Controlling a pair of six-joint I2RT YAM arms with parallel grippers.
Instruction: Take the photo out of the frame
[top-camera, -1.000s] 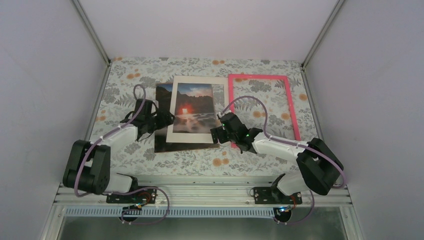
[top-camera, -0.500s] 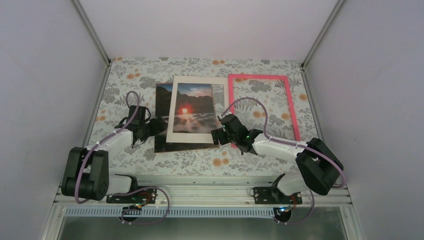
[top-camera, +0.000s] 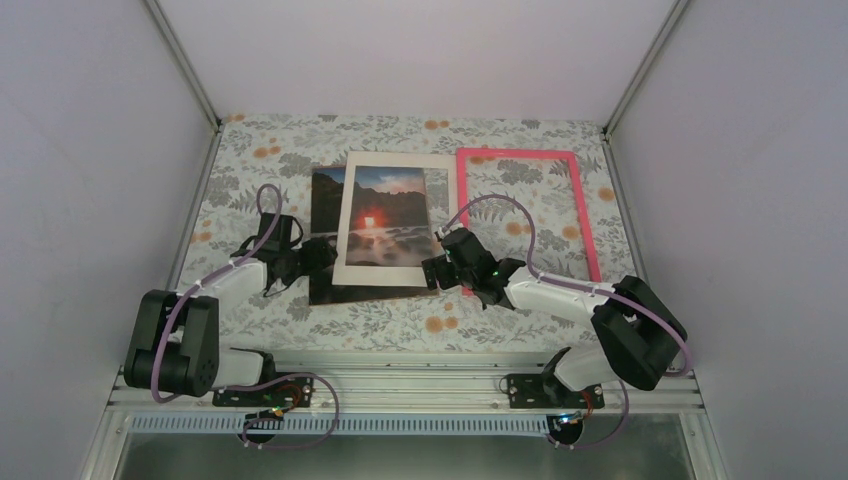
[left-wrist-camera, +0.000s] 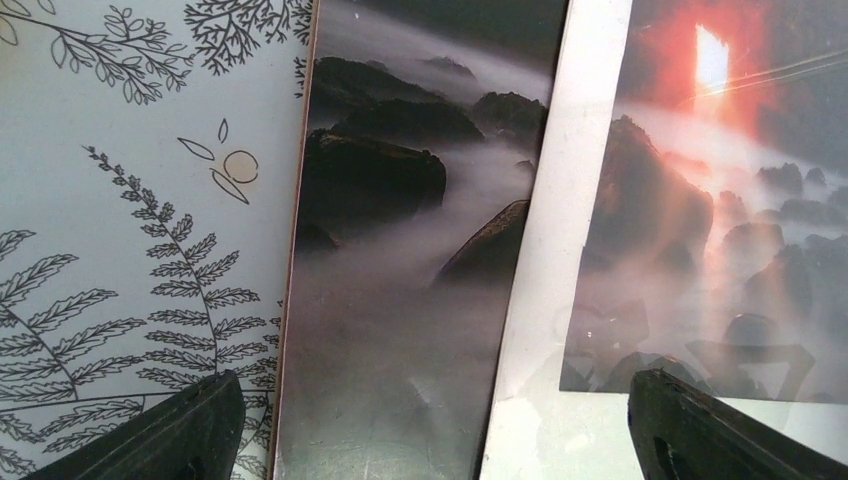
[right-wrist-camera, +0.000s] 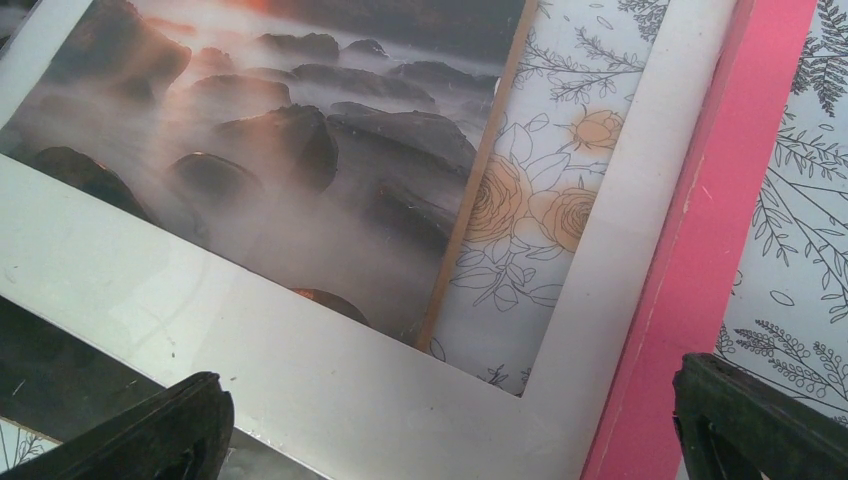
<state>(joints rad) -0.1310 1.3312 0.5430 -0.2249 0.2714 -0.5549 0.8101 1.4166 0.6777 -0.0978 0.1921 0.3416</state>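
Observation:
The photo (top-camera: 383, 215), a dark rocky seascape with a red sun, lies flat mid-table. The white mat sheet (top-camera: 438, 200) lies over it, shifted right, so the photo's left strip and near edge are uncovered. The pink frame (top-camera: 516, 152) lies empty to the right, with tablecloth showing through it. My left gripper (top-camera: 318, 255) is open low over the photo's near left part (left-wrist-camera: 400, 250). Its fingers (left-wrist-camera: 170, 435) straddle the photo's edge and the mat strip (left-wrist-camera: 560, 250). My right gripper (top-camera: 432, 272) is open over the mat's near right corner (right-wrist-camera: 330, 370), beside the frame's left bar (right-wrist-camera: 700, 250).
A floral tablecloth (top-camera: 250, 150) covers the table. Grey walls close in the left, right and back. A metal rail (top-camera: 400, 385) with the arm bases runs along the near edge. A thin brown edge (right-wrist-camera: 480, 180) runs along the photo's side.
My left arm has dropped and swung toward the near edge, bringing its gripper down to the photo's near left part. My right arm has barely moved. Photo, mat and frame lie as before.

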